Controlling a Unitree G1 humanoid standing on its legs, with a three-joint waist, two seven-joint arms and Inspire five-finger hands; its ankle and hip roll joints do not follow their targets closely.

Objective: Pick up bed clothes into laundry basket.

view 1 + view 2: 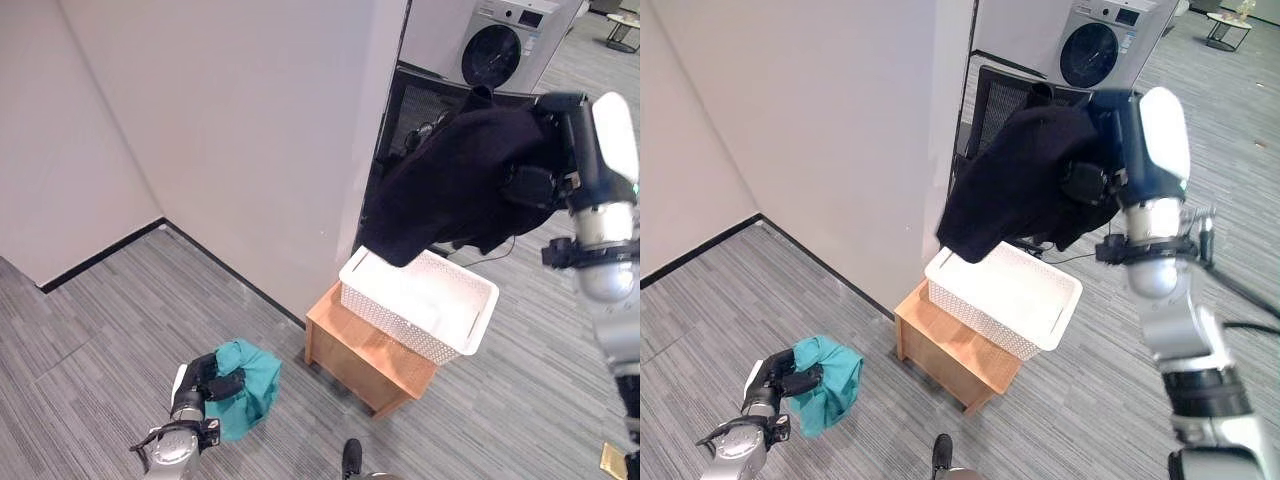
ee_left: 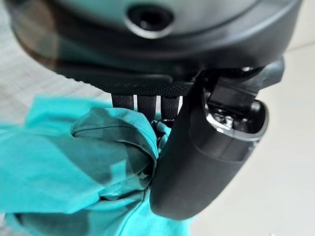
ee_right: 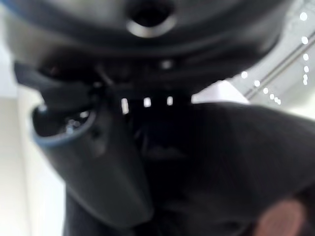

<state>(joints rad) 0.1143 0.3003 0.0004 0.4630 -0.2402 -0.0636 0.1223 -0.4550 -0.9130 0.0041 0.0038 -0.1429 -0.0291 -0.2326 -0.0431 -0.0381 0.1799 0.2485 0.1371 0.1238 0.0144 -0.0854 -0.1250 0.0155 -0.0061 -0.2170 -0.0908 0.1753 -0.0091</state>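
Low at the left, the left hand (image 1: 218,382) has its fingers (image 2: 147,104) and thumb curled round a bunched teal garment (image 1: 250,385), which hangs crumpled below the grip with no clear long axis, over the grey carpet floor (image 1: 120,330). The left wrist view shows what the head views cannot: a fold of teal cloth pinched tight between the thumb and the row of fingers. Open carpet lies all round this hand, with the pale wall (image 1: 230,130) and its dark skirting well behind it. Further right, a small wooden table (image 1: 365,350) stands just off the wall's corner, and on it sits the white laundry basket (image 1: 470,330), its long side running from the wall out into the room and its far end jutting past the table's edge. Above the basket's near-wall end hangs a black garment (image 1: 450,185), draped from the raised right hand (image 1: 535,185), long axis slanting down towards the wall, its lowest corner overlapping the basket rim. The right wrist view shows the thumb and fingers closed on dark cloth. A black chair (image 1: 410,110) and a washing machine (image 1: 505,45) stand behind.
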